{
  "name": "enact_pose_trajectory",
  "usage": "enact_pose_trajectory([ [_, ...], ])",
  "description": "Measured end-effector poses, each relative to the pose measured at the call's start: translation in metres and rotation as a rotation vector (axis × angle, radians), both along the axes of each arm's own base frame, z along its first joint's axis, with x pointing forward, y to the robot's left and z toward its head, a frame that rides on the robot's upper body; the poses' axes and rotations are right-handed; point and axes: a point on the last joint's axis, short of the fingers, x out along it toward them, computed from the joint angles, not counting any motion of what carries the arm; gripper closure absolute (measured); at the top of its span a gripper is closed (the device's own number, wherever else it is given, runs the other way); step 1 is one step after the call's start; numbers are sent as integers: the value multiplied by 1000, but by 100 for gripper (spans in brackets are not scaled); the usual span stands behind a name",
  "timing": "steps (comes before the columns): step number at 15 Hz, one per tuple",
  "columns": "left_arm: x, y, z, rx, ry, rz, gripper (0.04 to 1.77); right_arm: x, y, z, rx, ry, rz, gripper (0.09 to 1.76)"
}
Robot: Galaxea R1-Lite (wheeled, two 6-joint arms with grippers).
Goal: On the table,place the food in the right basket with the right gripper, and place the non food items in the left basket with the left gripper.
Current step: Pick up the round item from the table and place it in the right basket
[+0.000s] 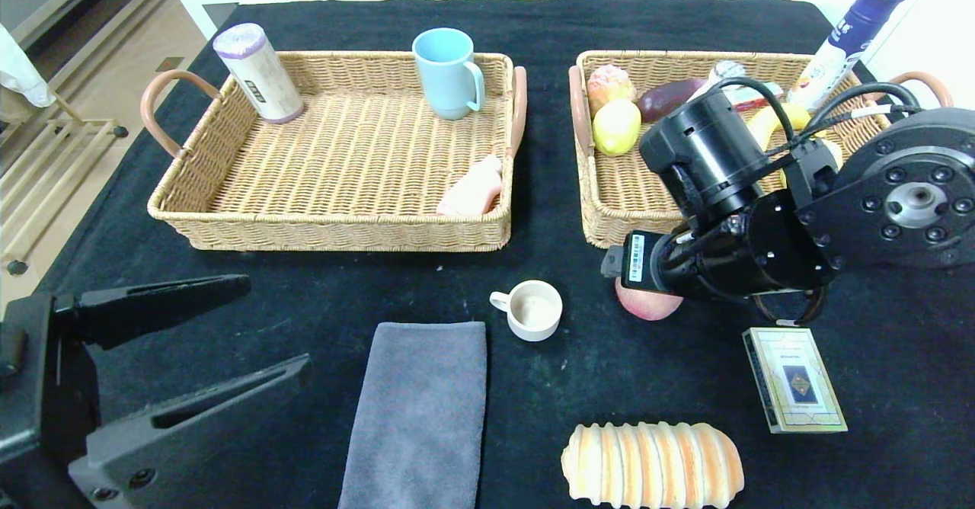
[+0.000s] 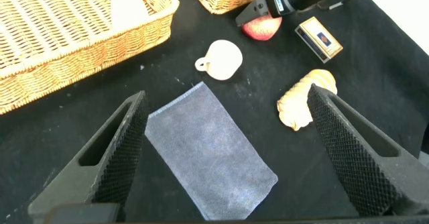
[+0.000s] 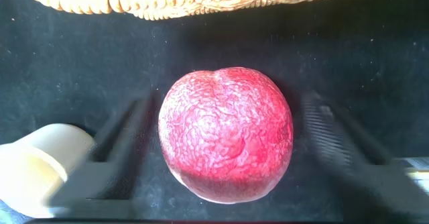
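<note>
Right of centre in the head view, the right gripper (image 1: 636,284) straddles the round red-pink peach (image 1: 647,303) on the black-clothed counter (image 1: 305,326), jaws spread either side, not pinching; likely a grasp beginning. The right wicker basket (image 1: 609,223) lies just beyond, its front wall to clear. A small white cup (image 1: 529,309) and a boxed card deck (image 1: 794,378) flank the peach closely. Lower left, the left gripper (image 1: 228,341) waits, jaws spread.
</note>
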Motion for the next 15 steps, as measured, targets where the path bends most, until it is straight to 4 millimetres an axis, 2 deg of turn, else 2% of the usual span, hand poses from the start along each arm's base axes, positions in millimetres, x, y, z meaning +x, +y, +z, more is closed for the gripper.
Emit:
enact_pose_trajectory([
  [2,-1,0,0,-2,-3,0,9,1,0,-1,-3,2,-1,62],
  [3,-1,0,1,-1,-5,0,9,1,1,-2,-5,3,-1,67],
  [12,-2,1,1,3,-15,0,9,1,3,-5,-13,10,5,71],
  [15,-2,1,1,4,-14,0,9,-5,4,-1,-34,-1,6,71],
])
